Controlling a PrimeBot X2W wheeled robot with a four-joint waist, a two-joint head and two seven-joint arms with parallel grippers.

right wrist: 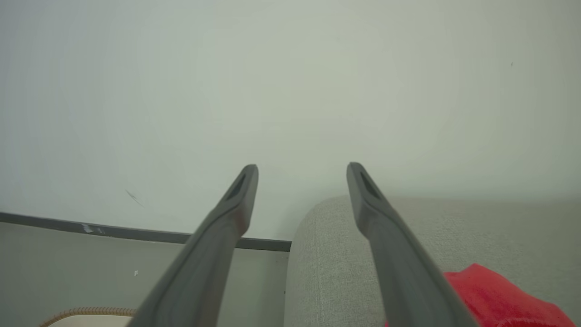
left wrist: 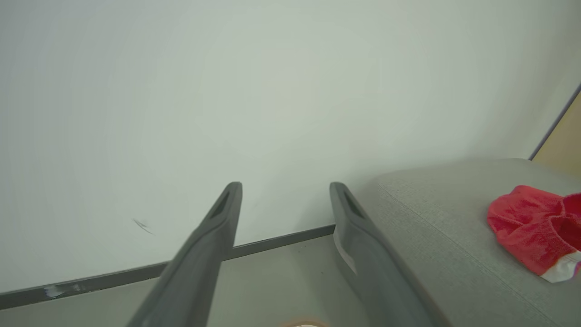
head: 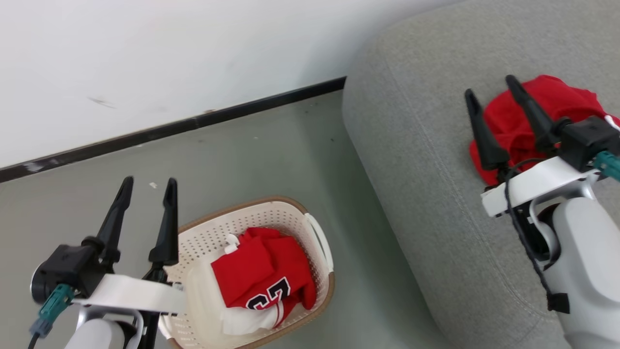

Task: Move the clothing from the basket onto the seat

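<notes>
A crumpled red garment with a black "23" and white trim lies in the cream perforated basket on the floor. Another red piece of clothing lies bunched on the big grey seat; it also shows in the left wrist view and the right wrist view. My left gripper hovers open and empty just left of the basket. My right gripper stands open and empty above the seat, over the near edge of the red piece there.
A white wall with a dark baseboard runs behind the grey-green floor. The basket stands close to the seat's rounded left side, with a strip of floor between them.
</notes>
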